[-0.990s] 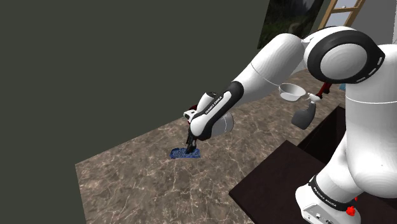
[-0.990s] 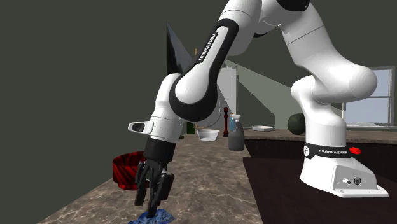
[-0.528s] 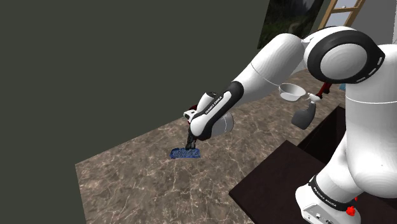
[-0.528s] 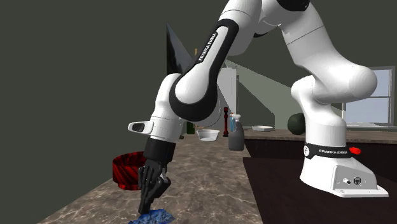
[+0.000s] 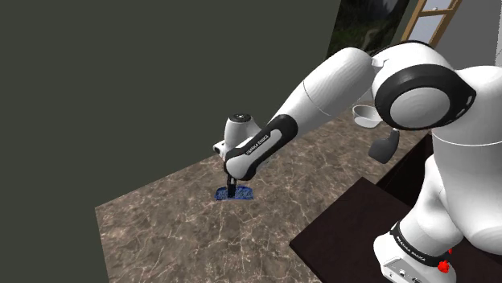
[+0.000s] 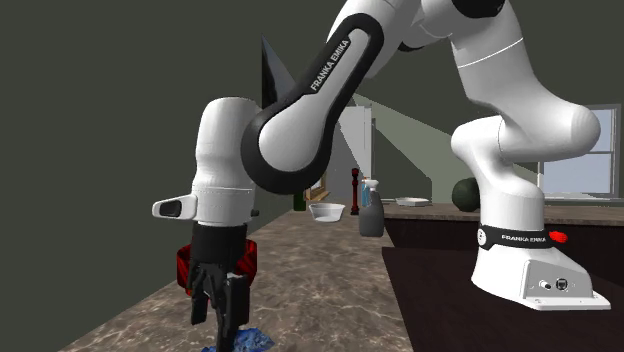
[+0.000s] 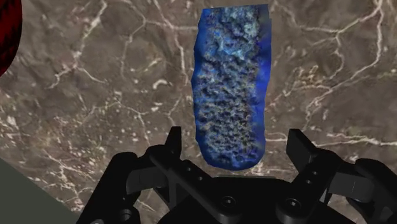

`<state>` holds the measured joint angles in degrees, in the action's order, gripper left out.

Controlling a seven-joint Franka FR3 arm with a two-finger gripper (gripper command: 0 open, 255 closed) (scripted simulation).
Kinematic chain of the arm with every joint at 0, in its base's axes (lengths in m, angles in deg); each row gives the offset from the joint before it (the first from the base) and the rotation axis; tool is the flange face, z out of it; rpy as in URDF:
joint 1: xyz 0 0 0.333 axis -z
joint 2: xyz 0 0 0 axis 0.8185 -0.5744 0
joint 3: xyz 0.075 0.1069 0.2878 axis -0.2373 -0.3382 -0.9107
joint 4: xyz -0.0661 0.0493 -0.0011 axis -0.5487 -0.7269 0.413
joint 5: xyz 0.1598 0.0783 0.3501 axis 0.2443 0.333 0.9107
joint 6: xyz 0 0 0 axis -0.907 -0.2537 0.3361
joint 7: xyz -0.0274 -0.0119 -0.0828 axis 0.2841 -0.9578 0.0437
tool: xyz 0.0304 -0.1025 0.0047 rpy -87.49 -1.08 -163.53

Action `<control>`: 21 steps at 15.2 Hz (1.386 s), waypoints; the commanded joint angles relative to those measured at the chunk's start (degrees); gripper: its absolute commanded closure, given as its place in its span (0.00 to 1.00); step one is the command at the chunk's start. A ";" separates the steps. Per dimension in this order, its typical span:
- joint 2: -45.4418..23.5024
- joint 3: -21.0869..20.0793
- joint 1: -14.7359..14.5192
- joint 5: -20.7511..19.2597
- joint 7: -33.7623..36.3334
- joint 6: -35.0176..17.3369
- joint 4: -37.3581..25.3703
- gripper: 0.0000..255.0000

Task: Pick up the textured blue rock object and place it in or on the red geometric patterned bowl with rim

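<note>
The blue rough-textured rock (image 7: pixel 229 89) lies flat on the brown marbled counter (image 7: pixel 95 127). In the wrist view its near end sits between my gripper's (image 7: pixel 235 143) two black fingers, which stand apart with a gap on each side of it. In the shoulder view the gripper (image 5: pixel 232 187) points straight down onto the rock (image 5: pixel 240 194). The second exterior view has the gripper (image 6: pixel 225 322) low over the rock (image 6: pixel 252 341). The red patterned bowl (image 6: pixel 183 268) stands just behind the hand, partly hidden, and its rim (image 7: pixel 7 38) appears at one corner of the wrist view.
A white bowl (image 6: pixel 327 211), a grey spray bottle (image 6: pixel 371 212) and a dark pepper mill (image 6: pixel 353 185) stand at the counter's far end. A dark green wall (image 5: pixel 161 80) runs along the counter. The dark stand top (image 5: pixel 354 233) lies near the arm's base.
The forearm and wrist have swung to the left in both exterior views, and the hand has turned about its axis. The gripper stays low over the rock, which has not moved.
</note>
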<state>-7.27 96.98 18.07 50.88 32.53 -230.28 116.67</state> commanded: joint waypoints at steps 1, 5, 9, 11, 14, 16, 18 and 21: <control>-1.58 0.67 -0.79 -0.91 1.16 0.66 -1.33 0.00; -4.87 -0.21 -0.18 -0.06 0.57 -1.37 -2.61 0.00; -4.87 -0.21 -0.18 -0.06 0.57 -1.37 -2.61 0.00; -4.87 -0.21 -0.18 -0.06 0.57 -1.37 -2.61 0.00; -4.87 -0.21 -0.18 -0.07 0.57 -1.36 -2.61 1.00; -4.87 -0.21 -0.18 -0.07 0.57 -1.36 -2.62 1.00; -4.87 -0.21 -0.18 -0.07 0.57 -1.36 -2.61 1.00; -4.87 -0.21 -0.18 -0.07 0.57 -1.36 -2.62 1.00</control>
<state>-12.14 96.78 17.89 50.82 33.11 -231.64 114.06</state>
